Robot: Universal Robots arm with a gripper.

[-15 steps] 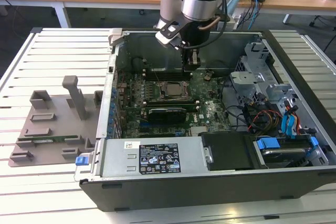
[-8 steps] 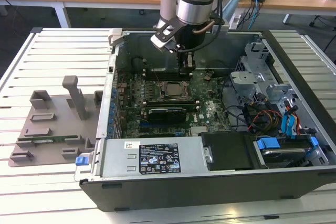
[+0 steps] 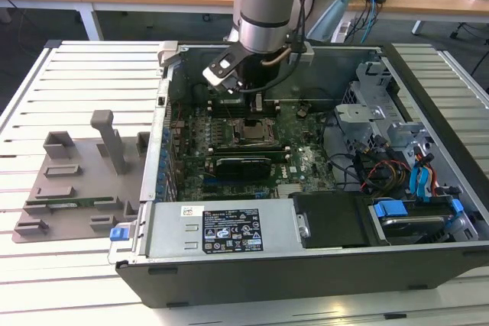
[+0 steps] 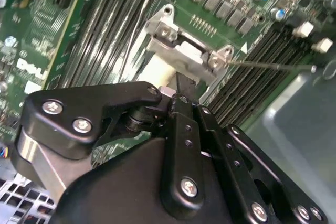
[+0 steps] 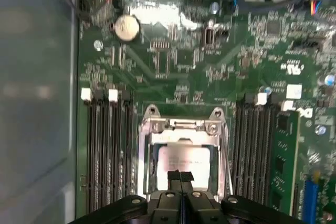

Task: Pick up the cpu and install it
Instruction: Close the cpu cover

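The cpu point(image 5: 184, 157) is a small square chip with a pale silver top. It lies flat inside the black socket on the green motherboard, with the hinged metal frame point(image 5: 181, 126) lying flat around it. My gripper point(image 5: 181, 177) hangs straight over the chip, black fingers closed together with nothing between them. The tips sit at or just above the chip's top; I cannot tell whether they touch. In the second wrist view the cpu point(image 4: 156, 71) shows pale beside the frame point(image 4: 184, 51). In the exterior view my gripper point(image 3: 246, 95) is inside the open computer case above the socket point(image 3: 252, 131).
A grey tray point(image 3: 76, 181) with upright holders lies to the exterior view's left of the case. Black memory slots point(image 5: 107, 145) flank the socket, and a green memory stick point(image 5: 286, 145) stands in one. The power supply point(image 3: 221, 230), drive cage point(image 3: 412, 188) and case walls hem the board.
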